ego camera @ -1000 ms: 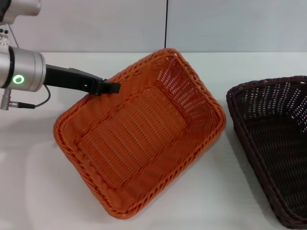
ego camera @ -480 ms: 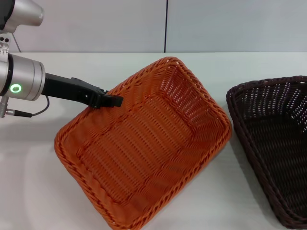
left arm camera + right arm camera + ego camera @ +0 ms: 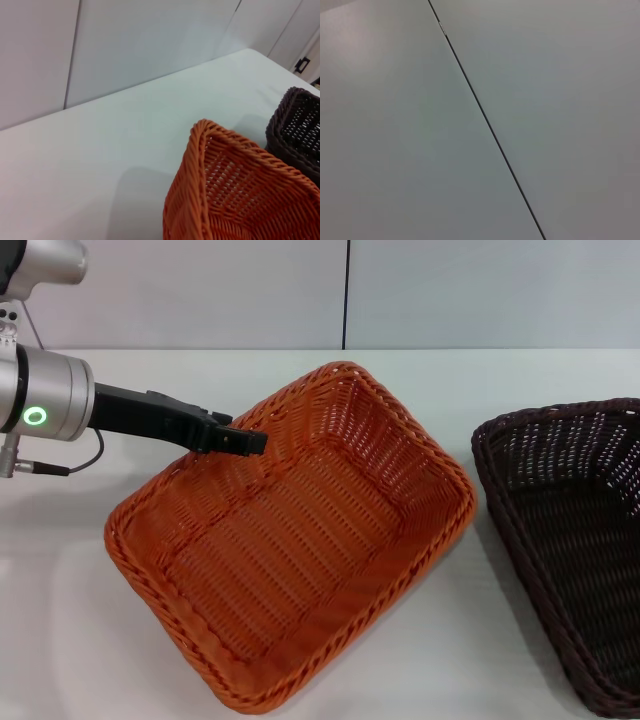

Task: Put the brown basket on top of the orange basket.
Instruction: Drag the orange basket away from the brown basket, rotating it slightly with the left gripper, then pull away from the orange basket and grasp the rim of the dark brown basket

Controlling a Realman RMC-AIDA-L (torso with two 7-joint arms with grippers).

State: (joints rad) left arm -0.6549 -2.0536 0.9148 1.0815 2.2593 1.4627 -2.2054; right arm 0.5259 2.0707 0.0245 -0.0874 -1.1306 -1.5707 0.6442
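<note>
The bright orange rectangular woven basket (image 3: 300,540) sat on the white surface (image 3: 90,640), turned at an angle so that one corner pointed toward the far wall. Its sloping sides showed an open weave with small gaps, its floor ran in close ribbed rows, and a thick braided rim ran all the way round. In the left wrist view the same basket (image 3: 235,190) showed one raised corner, with the braid and the slotted side plainly visible.

The left tool (image 3: 240,441) reached in from the left side, its black fingers lying at the basket's far left rim. They appeared to be opening to let go of that rim, though the contact itself was partly hidden by the tool's own body. A silver arm segment with a green ring light stood behind it.

The dark brown, almost black rectangular woven basket (image 3: 575,540) lay on the surface to the right of the orange one, near it but apart, with a strip of bare white between the two rims. It had the same sloping open-weave sides and braided rim, and it was cut off by the edge of the head view. The left wrist view caught part of it (image 3: 297,130) just beyond the orange basket's corner.

The right tool was not seen; its wrist view showed only a pale panelled wall (image 3: 545,75) with a dark seam.
</note>
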